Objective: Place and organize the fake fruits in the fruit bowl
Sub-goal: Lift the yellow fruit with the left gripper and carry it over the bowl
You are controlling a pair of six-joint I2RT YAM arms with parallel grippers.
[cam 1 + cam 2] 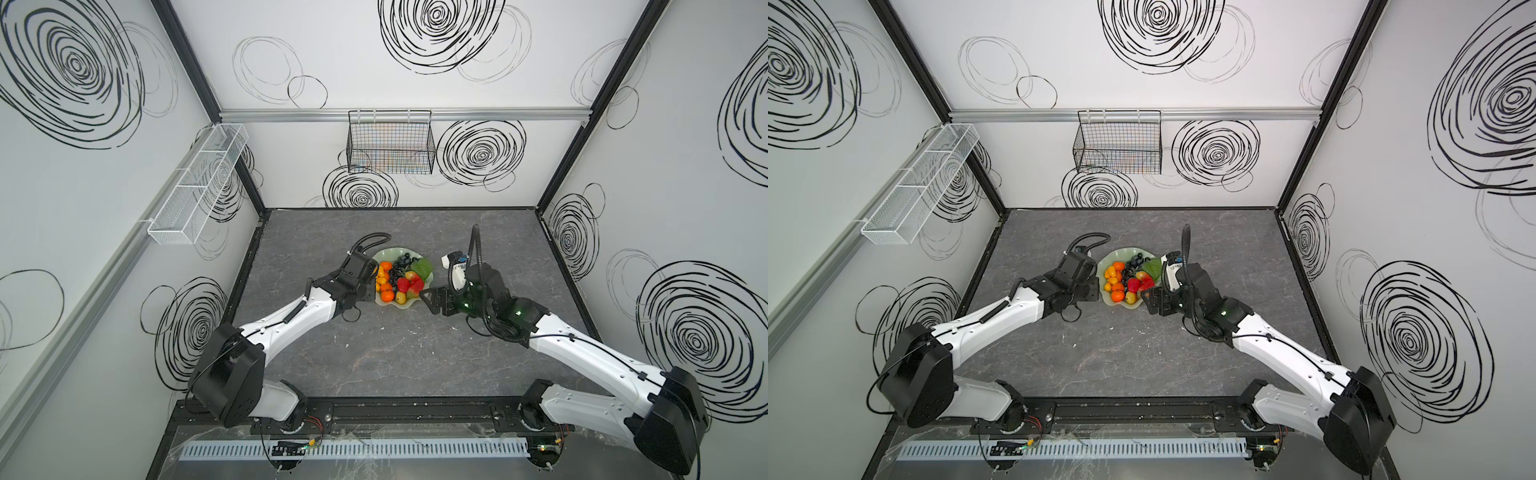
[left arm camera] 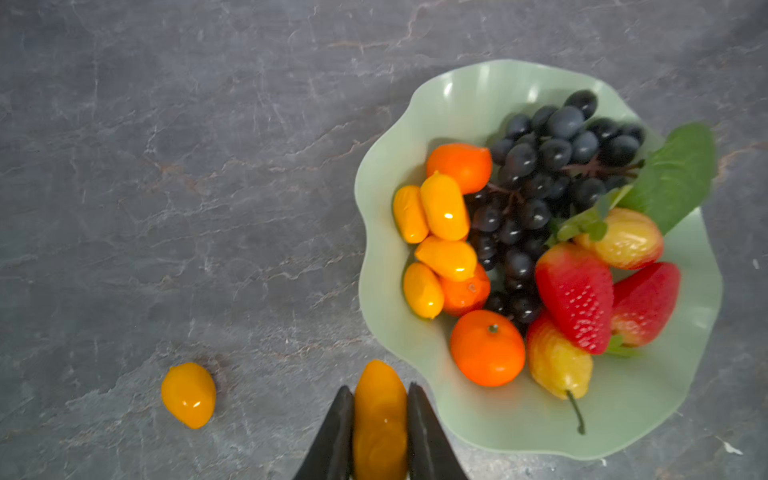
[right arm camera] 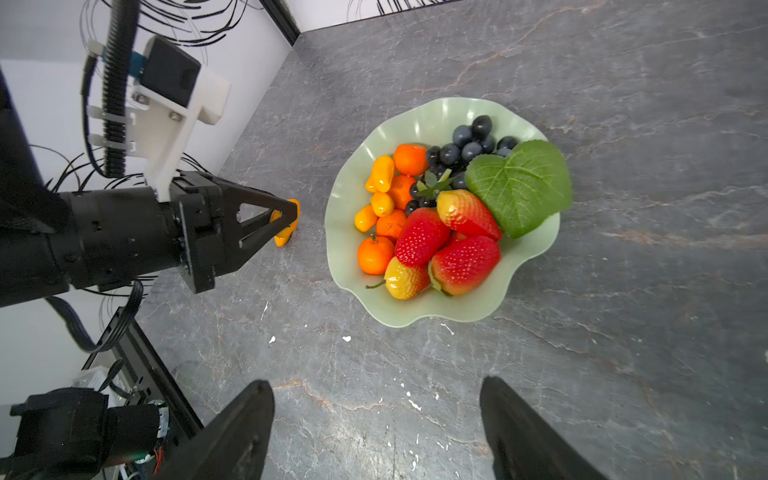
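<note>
The pale green fruit bowl (image 1: 390, 252) (image 2: 457, 95) (image 3: 415, 124) sits mid-table. It holds tangerines (image 2: 487, 348), kumquats (image 2: 444, 206), strawberries (image 2: 575, 297) and a dark grape bunch (image 2: 540, 166) with a green leaf (image 3: 519, 187). My left gripper (image 2: 380, 386) (image 3: 291, 214) hovers just off the bowl's left rim, shut on a yellow-orange kumquat (image 2: 380, 415). Another kumquat (image 2: 189, 395) lies loose on the table beside it. At the bowl's front right rim, my right gripper (image 3: 376, 384) (image 1: 428, 297) is open and holds nothing.
On the back wall hangs a black wire basket (image 1: 390, 145), and a white mesh basket (image 1: 195, 187) is fixed to the left wall. Walls close in the grey stone table (image 1: 395, 365) on three sides. The arms' base rail (image 1: 407, 415) runs along the front.
</note>
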